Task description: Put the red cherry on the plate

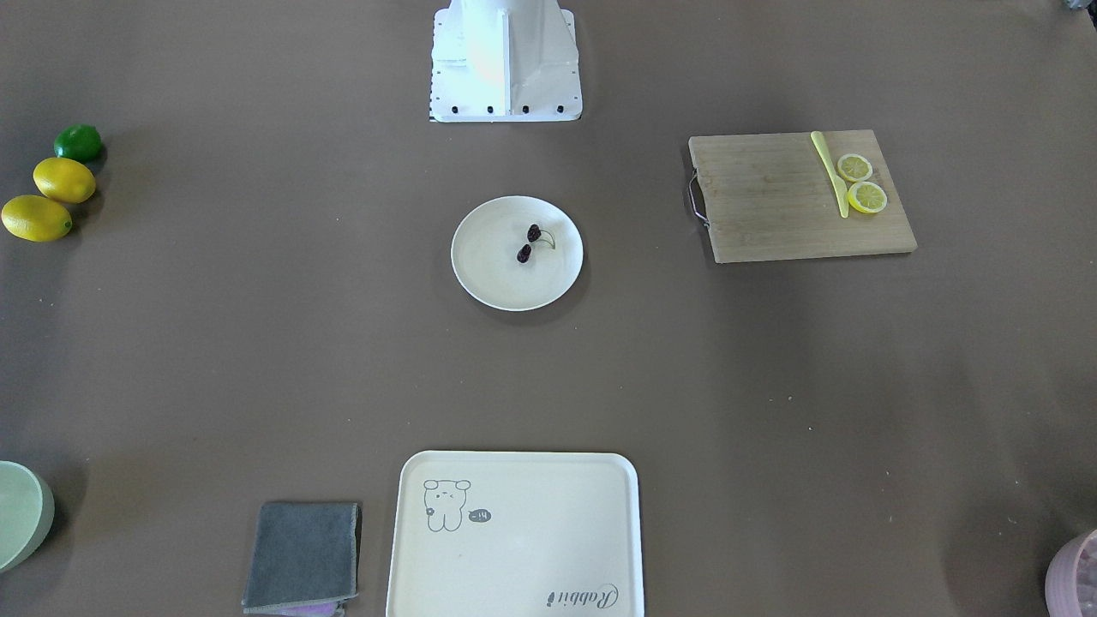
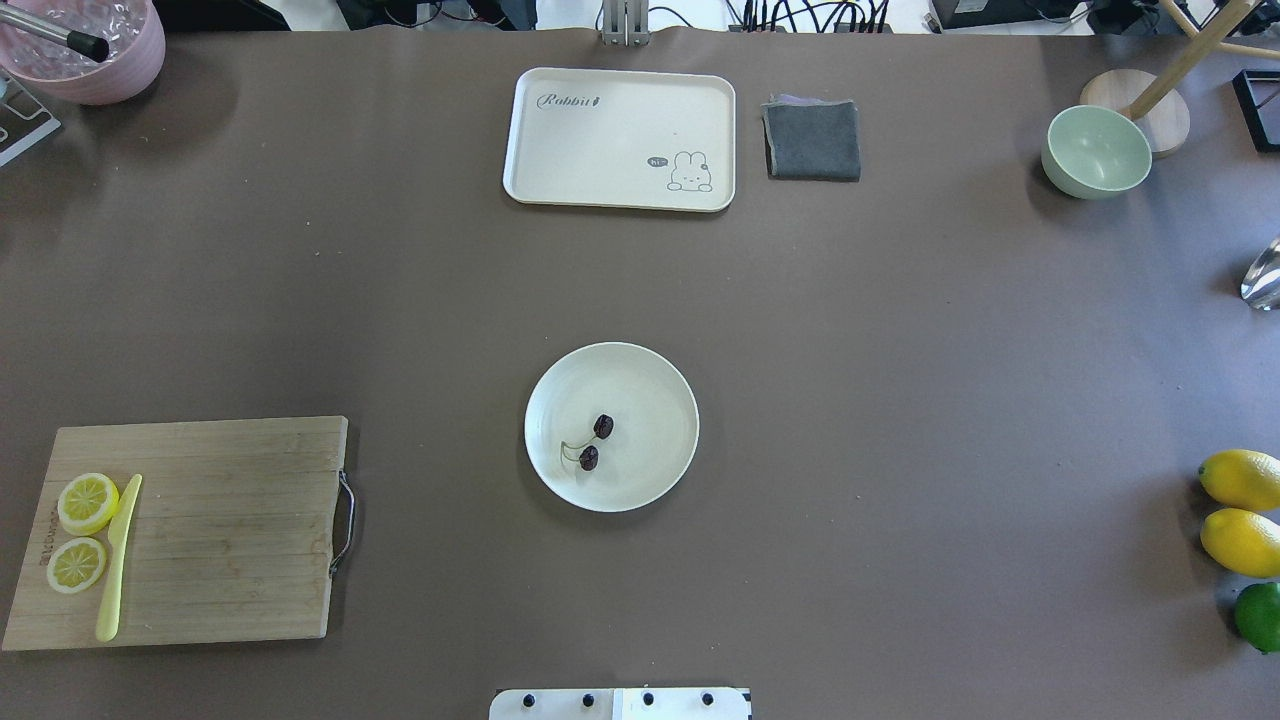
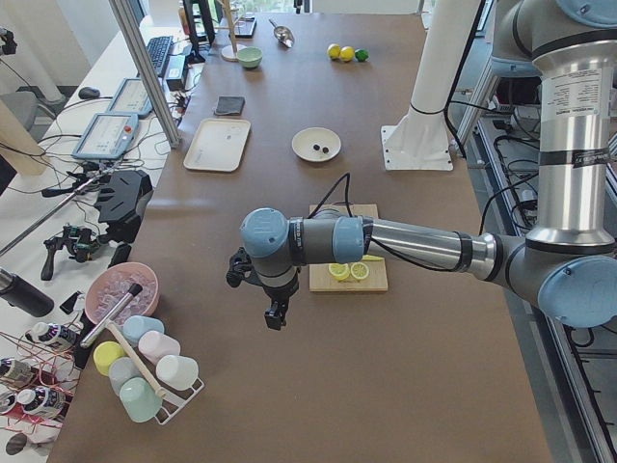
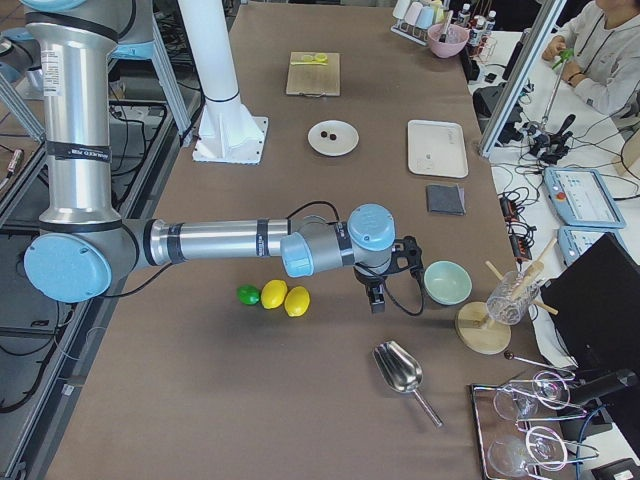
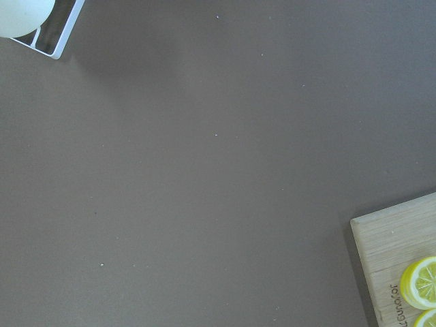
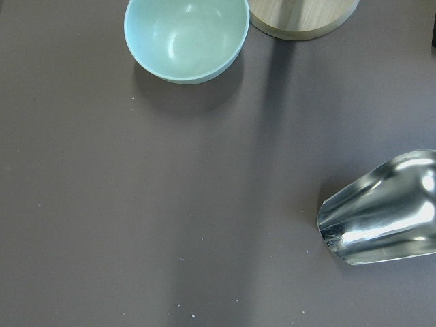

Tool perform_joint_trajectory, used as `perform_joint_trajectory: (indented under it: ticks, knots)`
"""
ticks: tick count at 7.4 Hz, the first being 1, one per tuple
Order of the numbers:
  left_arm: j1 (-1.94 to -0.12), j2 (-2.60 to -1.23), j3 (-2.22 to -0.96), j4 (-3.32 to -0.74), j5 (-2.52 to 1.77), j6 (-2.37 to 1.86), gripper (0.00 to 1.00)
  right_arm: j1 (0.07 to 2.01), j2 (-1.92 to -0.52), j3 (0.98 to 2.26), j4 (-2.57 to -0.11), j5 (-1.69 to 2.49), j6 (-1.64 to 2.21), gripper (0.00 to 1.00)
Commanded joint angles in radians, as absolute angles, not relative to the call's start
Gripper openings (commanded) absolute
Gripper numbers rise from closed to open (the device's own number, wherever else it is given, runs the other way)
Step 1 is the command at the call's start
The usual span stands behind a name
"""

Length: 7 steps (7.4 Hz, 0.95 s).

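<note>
The cream tray (image 2: 600, 150), top centre of the overhead view, carries the word "Rabbit" in dark script at its upper left corner. From the front-facing camera the same word shows upside down at the tray's lower right. Beside its rabbit drawing (image 2: 690, 172), a grey speech bubble (image 2: 657, 161) reads "hi~". The wooden cutting board (image 5: 402, 231), lower right of the left wrist view, has burnt-in lettering by the lemon slices (image 5: 421, 283), too unclear to read.

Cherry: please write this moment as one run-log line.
cherry: on plate | left arm: away, near board | right arm: away, near bowl | jaws: cannot tell | task: looks done
</note>
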<state>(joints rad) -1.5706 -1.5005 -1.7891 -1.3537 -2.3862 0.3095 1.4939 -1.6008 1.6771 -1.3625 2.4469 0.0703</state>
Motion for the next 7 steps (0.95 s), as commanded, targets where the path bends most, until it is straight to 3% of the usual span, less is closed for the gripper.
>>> perform_joint_trajectory:
  ticks: [1, 7]
  knots:
    - [-1.569, -1.505, -1.796, -1.355, -2.384, 0.313, 0.98, 1.468, -1.600, 1.677, -1.364, 2.442, 0.069, 1.00]
    - [-1.568, -1.502, -1.789, -1.356, -2.384, 0.311, 0.98, 1.460, -1.603, 1.678, -1.414, 2.438, 0.029, 1.00]
